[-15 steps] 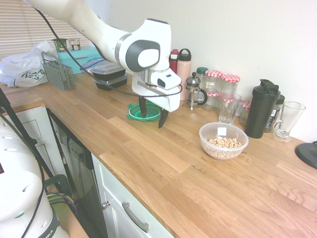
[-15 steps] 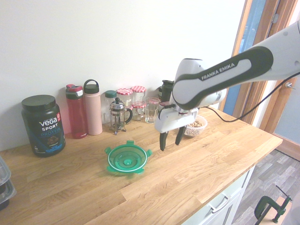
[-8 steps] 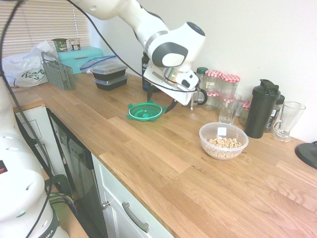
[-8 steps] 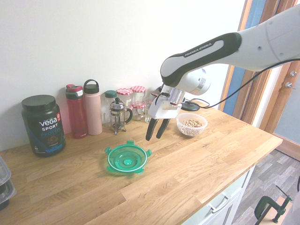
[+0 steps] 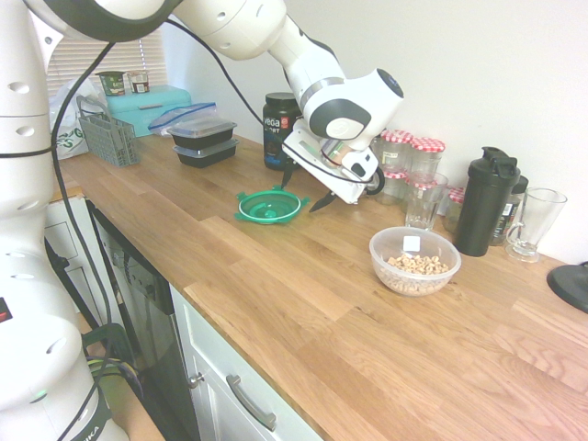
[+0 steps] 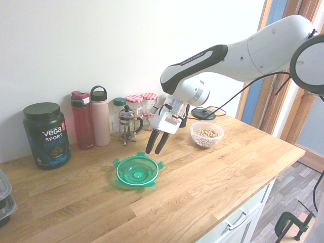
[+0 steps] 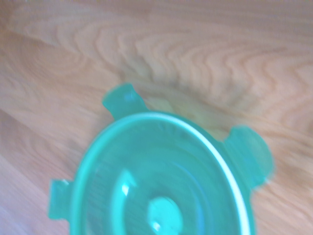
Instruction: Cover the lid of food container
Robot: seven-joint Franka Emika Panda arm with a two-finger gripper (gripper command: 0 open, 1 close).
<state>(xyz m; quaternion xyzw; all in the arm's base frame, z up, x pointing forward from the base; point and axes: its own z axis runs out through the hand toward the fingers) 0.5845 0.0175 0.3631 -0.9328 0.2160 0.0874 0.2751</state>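
Here, lid: round translucent green plastic lid (image 5: 269, 206) (image 6: 137, 171) (image 7: 161, 181) lies flat on the wooden worktop (image 5: 303, 285).
Gripper: two-finger gripper (image 5: 303, 188) (image 6: 155, 150) above the lid's edge, fingers apart, empty.
Container: clear round glass bowl of cereal (image 5: 414, 261) (image 6: 206, 134) well apart from the lid, uncovered.

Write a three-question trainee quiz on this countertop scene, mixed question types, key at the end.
1. True or false: the green lid already sits on the glass bowl.
2. The tool is: A) open and empty, B) shut on the lid, C) holding the French press.
3. What food is in the bowl?

Key:
1. False; the lid lies on the counter, apart from the bowl.
2. A.
3. Cereal pieces, with a small white label on the bowl's wall.
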